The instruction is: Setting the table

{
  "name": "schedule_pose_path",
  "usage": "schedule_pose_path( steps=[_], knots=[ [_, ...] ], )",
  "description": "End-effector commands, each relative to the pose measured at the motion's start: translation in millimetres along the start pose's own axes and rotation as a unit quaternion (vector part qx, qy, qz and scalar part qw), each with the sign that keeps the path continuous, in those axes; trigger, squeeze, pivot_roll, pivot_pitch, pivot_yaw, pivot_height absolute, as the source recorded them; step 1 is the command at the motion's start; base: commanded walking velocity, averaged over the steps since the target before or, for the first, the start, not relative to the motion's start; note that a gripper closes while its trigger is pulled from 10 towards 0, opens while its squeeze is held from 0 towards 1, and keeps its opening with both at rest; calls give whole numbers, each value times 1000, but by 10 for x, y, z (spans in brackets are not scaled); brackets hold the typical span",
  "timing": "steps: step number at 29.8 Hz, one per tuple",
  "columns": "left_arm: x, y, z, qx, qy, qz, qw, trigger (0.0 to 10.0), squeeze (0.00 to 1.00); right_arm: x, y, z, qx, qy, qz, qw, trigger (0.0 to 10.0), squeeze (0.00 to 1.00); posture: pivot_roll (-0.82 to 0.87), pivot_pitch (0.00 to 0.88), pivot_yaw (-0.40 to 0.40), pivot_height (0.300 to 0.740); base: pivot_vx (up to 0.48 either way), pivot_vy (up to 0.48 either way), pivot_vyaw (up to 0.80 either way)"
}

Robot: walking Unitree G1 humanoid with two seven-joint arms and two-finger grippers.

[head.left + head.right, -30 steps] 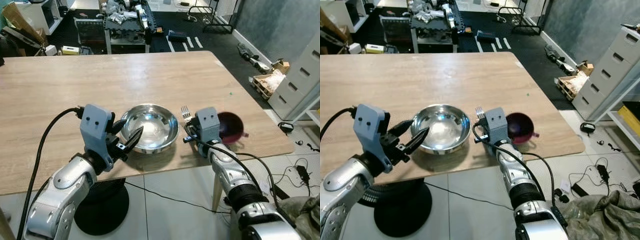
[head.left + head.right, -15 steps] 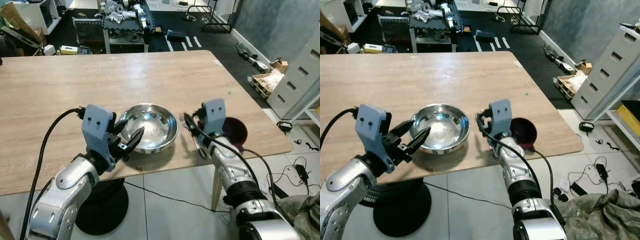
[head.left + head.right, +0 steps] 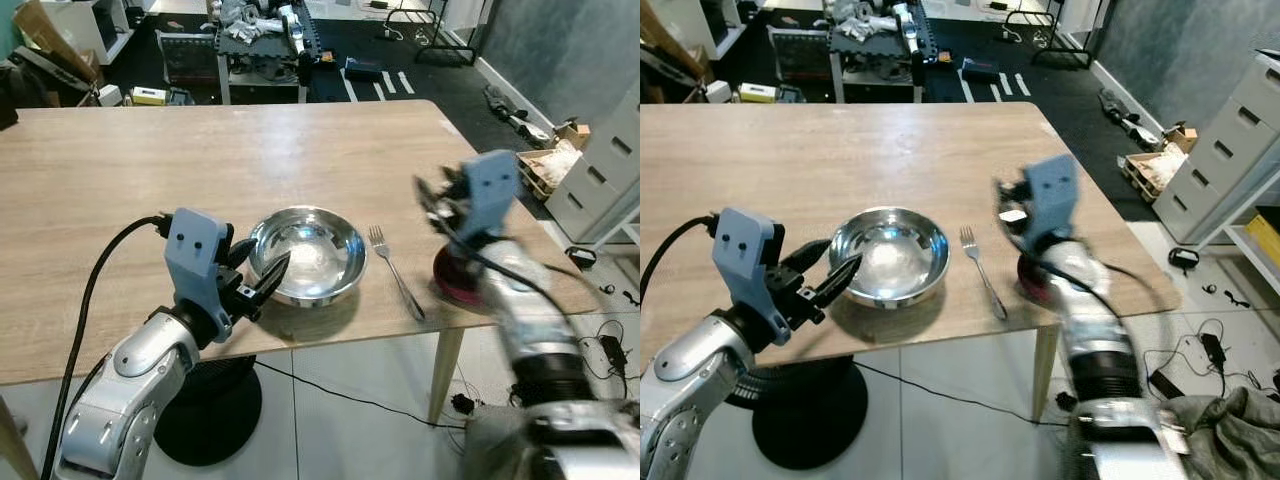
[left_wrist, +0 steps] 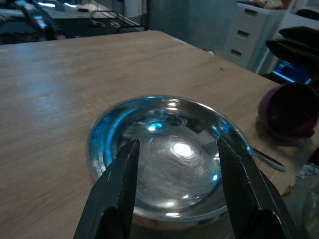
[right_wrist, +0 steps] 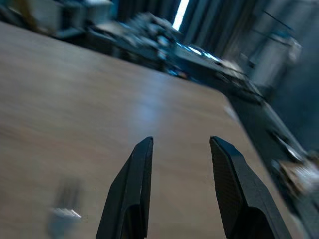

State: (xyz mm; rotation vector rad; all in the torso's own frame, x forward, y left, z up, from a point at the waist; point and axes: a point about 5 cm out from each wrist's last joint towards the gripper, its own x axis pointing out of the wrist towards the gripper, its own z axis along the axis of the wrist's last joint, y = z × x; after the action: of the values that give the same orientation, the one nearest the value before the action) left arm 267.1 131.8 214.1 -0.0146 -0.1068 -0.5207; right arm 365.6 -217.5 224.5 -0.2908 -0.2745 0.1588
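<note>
A shiny steel bowl (image 3: 307, 255) stands near the table's front edge. My left gripper (image 3: 265, 254) hovers at the bowl's left rim, open, with its two fingers (image 4: 119, 184) spread above the bowl (image 4: 169, 154). A metal fork (image 3: 395, 270) lies flat on the wood just right of the bowl, tines pointing away from me. Right of the fork sits a maroon bowl (image 3: 452, 285), partly hidden behind my right arm. My right gripper (image 3: 432, 200) is raised above the table, blurred, open and holding nothing (image 5: 180, 141).
The wooden table (image 3: 200, 160) stretches far back and left of the bowl. Its right edge runs close behind the maroon bowl. Beyond it are a cluttered cart (image 3: 260, 40), grey drawers (image 3: 615, 150) and cables on the floor (image 3: 600, 345).
My right gripper has let go of the fork and lifted up and to the right. The fork now lies on the table beside the bowl. My left gripper has stayed put.
</note>
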Motion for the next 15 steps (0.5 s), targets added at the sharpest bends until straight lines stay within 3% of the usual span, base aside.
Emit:
schedule_pose_path(
  steps=[1, 7, 12, 13, 15],
  knots=[
    [1, -13, -41, -1, 7, -8, 1000, 10000, 0, -161, -89, -123, -4, 26, 43, 999, 10000, 0, 100, 76, 23, 740, 0, 0, 0],
    [-41, 29, -22, 14, 22, -31, 999, 10000, 0, -314, -294, -16, 17, 13, 47, 999, 10000, 0, 95, 74, 28, 740, 0, 0, 0],
    [-82, 2, 76, 84, 69, -111, 988, 10000, 0, -430, -397, -12, 40, 18, 64, 997, 10000, 0, 94, 67, 38, 740, 0, 0, 0],
    [-119, -48, 142, 77, 79, -155, 982, 10000, 0, -481, -423, -89, 35, 36, 62, 997, 10000, 0, 93, 65, 44, 740, 0, 0, 0],
    [-134, -64, 162, 69, 81, -169, 980, 10000, 0, -496, -424, -115, 31, 42, 62, 997, 10000, 0, 92, 64, 45, 740, 0, 0, 0]
  ],
)
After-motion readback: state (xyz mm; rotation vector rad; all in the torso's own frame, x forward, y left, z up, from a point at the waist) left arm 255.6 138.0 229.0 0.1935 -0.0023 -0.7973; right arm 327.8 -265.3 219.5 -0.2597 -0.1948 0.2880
